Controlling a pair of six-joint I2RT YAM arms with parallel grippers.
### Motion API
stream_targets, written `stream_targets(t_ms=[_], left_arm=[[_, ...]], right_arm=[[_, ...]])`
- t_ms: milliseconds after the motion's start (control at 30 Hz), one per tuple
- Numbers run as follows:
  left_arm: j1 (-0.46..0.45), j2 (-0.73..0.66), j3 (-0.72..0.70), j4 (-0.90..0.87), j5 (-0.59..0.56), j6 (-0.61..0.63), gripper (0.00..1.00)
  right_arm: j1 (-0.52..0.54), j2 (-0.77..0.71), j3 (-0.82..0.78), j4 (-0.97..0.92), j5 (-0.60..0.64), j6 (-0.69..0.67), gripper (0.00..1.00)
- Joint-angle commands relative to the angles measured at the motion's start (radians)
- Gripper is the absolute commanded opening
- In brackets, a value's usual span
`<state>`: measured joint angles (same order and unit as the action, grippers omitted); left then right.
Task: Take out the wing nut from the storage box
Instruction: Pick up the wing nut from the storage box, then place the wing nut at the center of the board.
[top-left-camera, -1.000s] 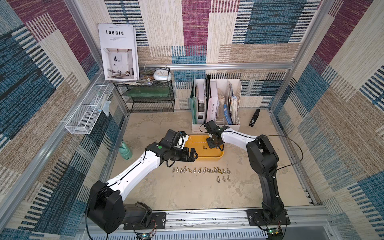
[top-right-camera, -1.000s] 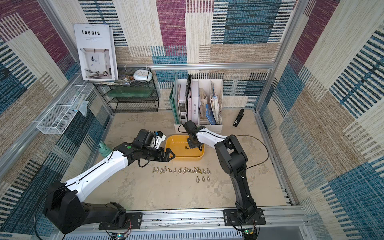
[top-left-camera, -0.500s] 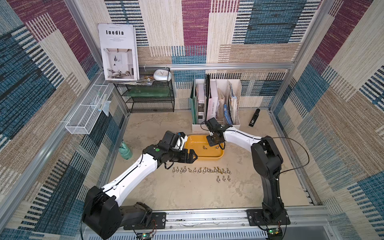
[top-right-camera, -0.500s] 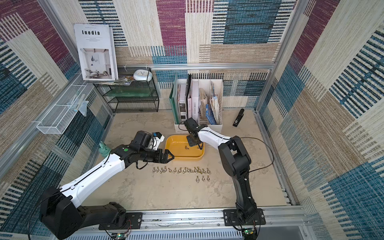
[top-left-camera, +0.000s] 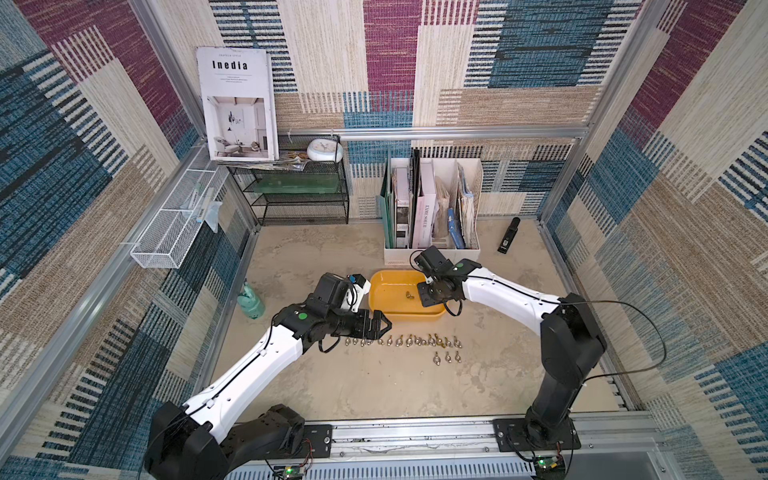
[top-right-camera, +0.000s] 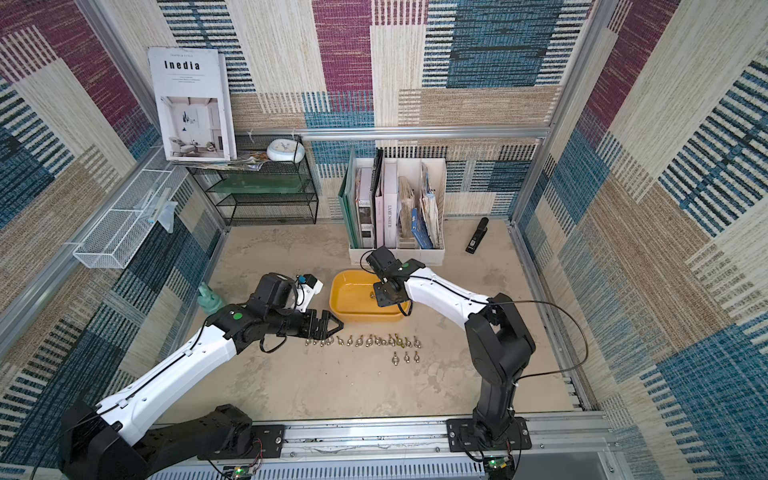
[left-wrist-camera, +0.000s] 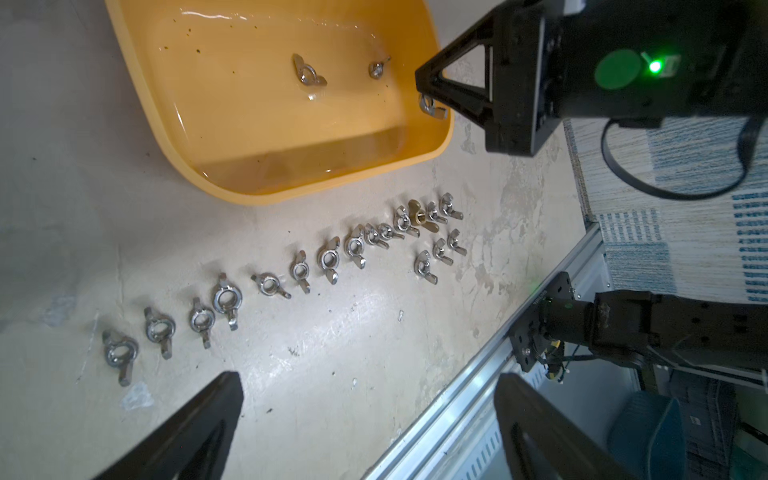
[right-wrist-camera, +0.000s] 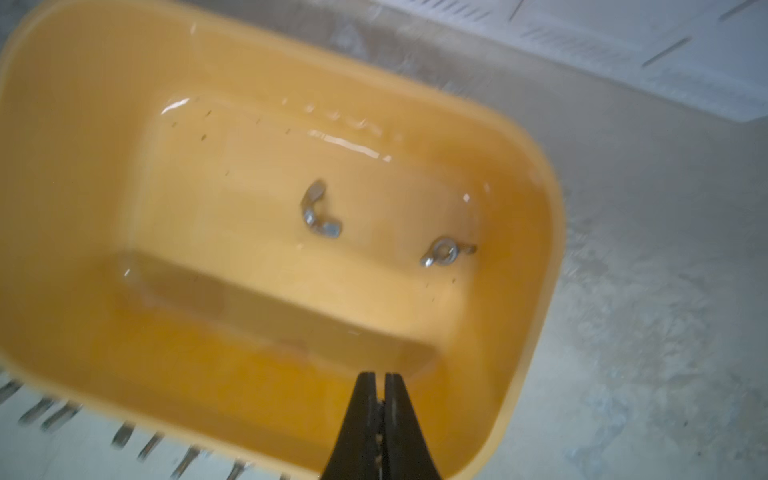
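**Wing nut pinched at the box rim; two more lie inside**

Progress, near side first. A long row of wing nuts (left-wrist-camera: 299, 270) lies on the table in front of the box. A short row of three (left-wrist-camera: 440, 251) lies just beside the row's end on the right arm's side. One brass-coloured nut (left-wrist-camera: 422, 218) sits among the silver ones. I read these as the nuts already taken out.

The left gripper (top-left-camera: 376, 326) hovers at the other end of the row with its jaws spread wide and nothing between them.

Behind the row, the storage box (top-left-camera: 405, 314) sits flat on the table. Two loose nuts (right-wrist-camera: 318, 212) lie apart on its floor.

The right gripper (right-wrist-camera: 380, 386) is pinched shut on a wing nut (left-wrist-camera: 433, 109). The nut hangs at the fingertips, right at the box's rim on the right arm's side.

Judgement: this nut is gripped but not yet carried clear or set down. After that, the two loose ones remain if the whole box is to be emptied.

Surface and room.
- An aluminium rail (top-left-camera: 415, 436) carries both arm bases.
- The table (top-left-camera: 374, 395) is mottled beige with pale scuffs, and looks hard.
- A green bottle (top-left-camera: 250, 301) stands at the table's edge on the left arm's side.
- Beyond the box stands a white file holder (top-left-camera: 432, 255) with books, and a small black object (top-left-camera: 509, 235) lies beside it.
- Further back are a black wire shelf (top-left-camera: 303, 199), a white mesh basket (top-left-camera: 166, 237) and an "Inedia" magazine (top-left-camera: 237, 104).
- The walls are woven patchwork.
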<state>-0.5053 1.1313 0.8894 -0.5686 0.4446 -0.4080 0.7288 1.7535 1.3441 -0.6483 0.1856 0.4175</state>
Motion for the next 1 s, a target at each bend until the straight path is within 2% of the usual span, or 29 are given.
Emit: stream_targets(t_ms=[0,300,467,700,967], left_arm=[[-0.005,-0.024,-0.013,-0.012,0.026,-0.015,0.99],[-0.019,-0.077,-0.046,-0.02,0.033,-0.042,0.99],[-0.031,-0.09,-0.056,-0.021,0.03,-0.054,0.99],[-0.035,-0.117,-0.074,-0.037,0.02,-0.057,0.99],[-0.037,-0.12,-0.078,-0.043,0.016,-0.054,0.99]], right_arm=[[0.045,-0.044,-0.057,-0.023,0.004,0.111,0.01],[0.177,-0.133,-0.191,-0.015,0.01,0.274,0.01],[0.225,-0.126,-0.239,0.001,0.002,0.32,0.01],[0.259,-0.114,-0.319,0.061,-0.029,0.38,0.01],[0.275,-0.065,-0.349,0.103,-0.034,0.387,0.02]])
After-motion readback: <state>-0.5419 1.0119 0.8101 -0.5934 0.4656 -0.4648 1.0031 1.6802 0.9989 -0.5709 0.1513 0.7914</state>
